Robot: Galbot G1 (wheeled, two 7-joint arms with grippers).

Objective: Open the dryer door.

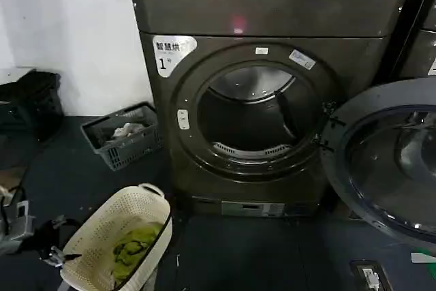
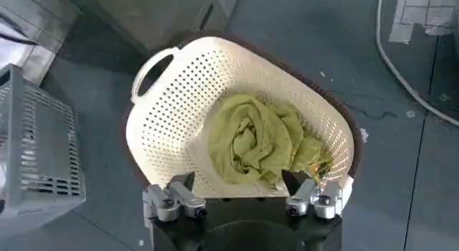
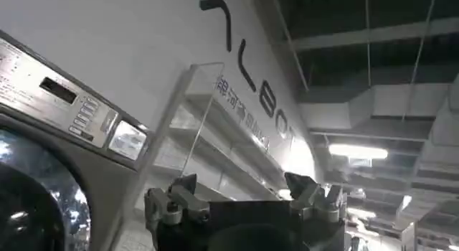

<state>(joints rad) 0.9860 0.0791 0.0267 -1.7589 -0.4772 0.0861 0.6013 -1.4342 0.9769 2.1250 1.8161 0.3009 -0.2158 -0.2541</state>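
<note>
Left end effector (image 2: pixel 242 202): fingers spread, empty, hanging over the cream basket (image 2: pixel 179 80) holding a green cloth (image 2: pixel 262 141).

Right end effector (image 3: pixel 244 206): fingers apart, empty, tipped up towards the ceiling beside a neighbouring machine's control panel (image 3: pixel 79 109).

Dryer door (image 1: pixel 392 161): swung wide, hinged on the right of the dryer (image 1: pixel 272 11); drum mouth exposed. Right arm judged nearer. Task looks complete.

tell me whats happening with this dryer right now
The dryer stands with its door already swung wide open to the right, drum exposed. The left gripper hangs open above a cream laundry basket holding a green cloth. The right gripper is open too, pointing up toward a neighbouring machine's control panel, touching nothing.
</note>
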